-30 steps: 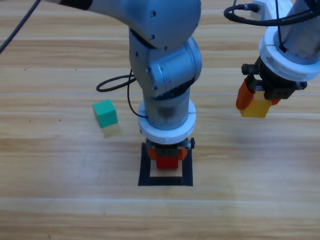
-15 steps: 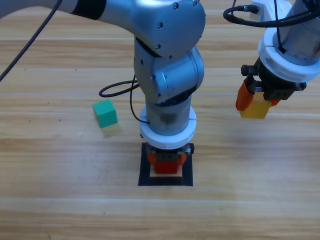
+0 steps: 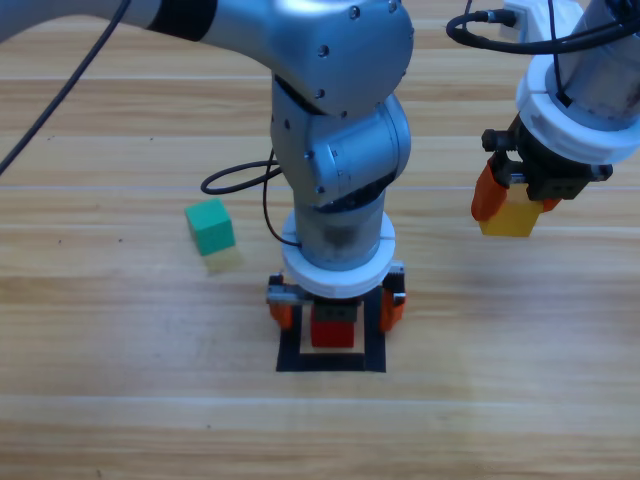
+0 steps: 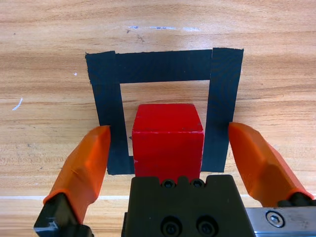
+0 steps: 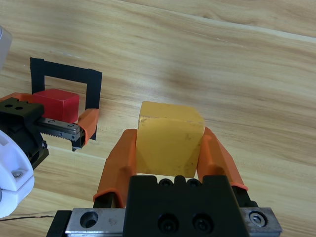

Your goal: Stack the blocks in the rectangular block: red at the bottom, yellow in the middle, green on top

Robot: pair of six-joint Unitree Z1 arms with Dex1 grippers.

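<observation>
Left pincer (image 4: 168, 148) low over the flat black tape square outline (image 4: 163, 65), orange jaws spread wide, clear of the small matte red cube (image 4: 168, 138) resting inside it. Right pincer (image 5: 169, 148) raised at the right, clamped on the small yellow cube (image 5: 170, 138). Small teal-green cube (image 3: 210, 226) alone on the wooden worktop (image 3: 120, 400), left of the outline.

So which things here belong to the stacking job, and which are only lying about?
For the job:
- red block, inside the black tape square
- yellow block, held by the right end effector
- green block, on the table
- left end effector, open around red

Lying about:
- nothing
</observation>
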